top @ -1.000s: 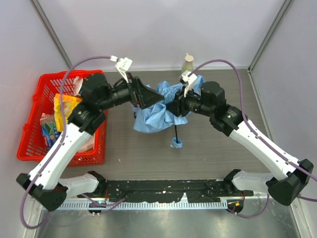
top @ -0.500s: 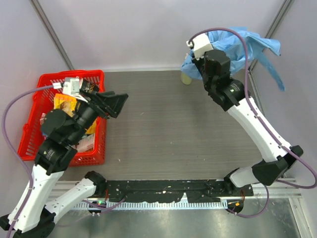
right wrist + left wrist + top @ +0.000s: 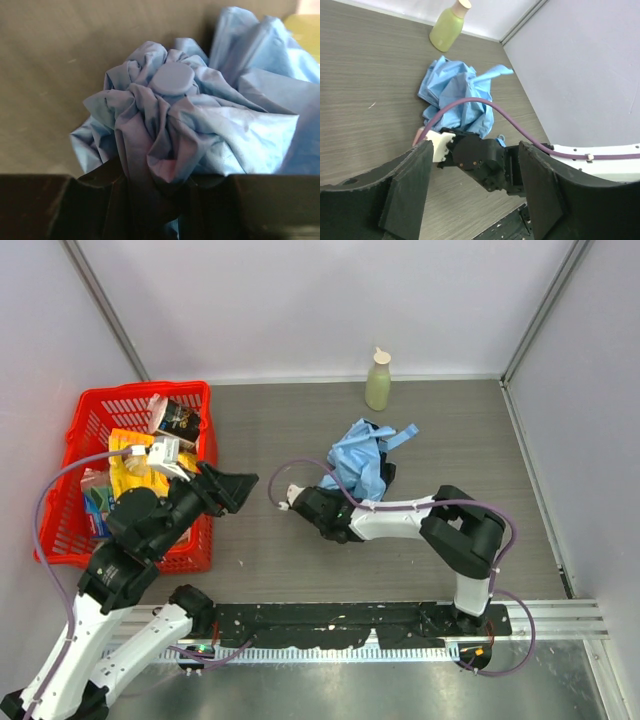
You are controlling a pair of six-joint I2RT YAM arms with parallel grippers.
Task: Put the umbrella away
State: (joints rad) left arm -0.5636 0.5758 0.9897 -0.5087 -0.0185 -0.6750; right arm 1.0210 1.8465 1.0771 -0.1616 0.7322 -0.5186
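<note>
Right gripper [image 3: 160, 200] had its jaws closed part-way on a bunch of the umbrella [image 3: 362, 458] fabric, the crumpled sky-blue cloth pinched between the dark fingers and the round cap [image 3: 172, 79] standing just beyond them. The umbrella lay in a loose heap on the table [image 3: 260, 430], right of centre. Its near edge touched the gripper. Its far edge sat close to the pale green bottle [image 3: 378, 382], which stood upright by the back wall.

The right arm [image 3: 400, 515] was folded low across the table, its forearm running leftward between the umbrella and the rail [image 3: 330, 620] at the near edge.

The left gripper [image 3: 240, 490] hung with its jaws wide apart and nothing between them, just beside the right rim of the red basket [image 3: 60, 530]. That basket stood against the left wall with packets in it.

Bare tabletop showed between the basket's right rim and the umbrella, between the umbrella and the right wall, and along the back edge from the basket to the bottle.
</note>
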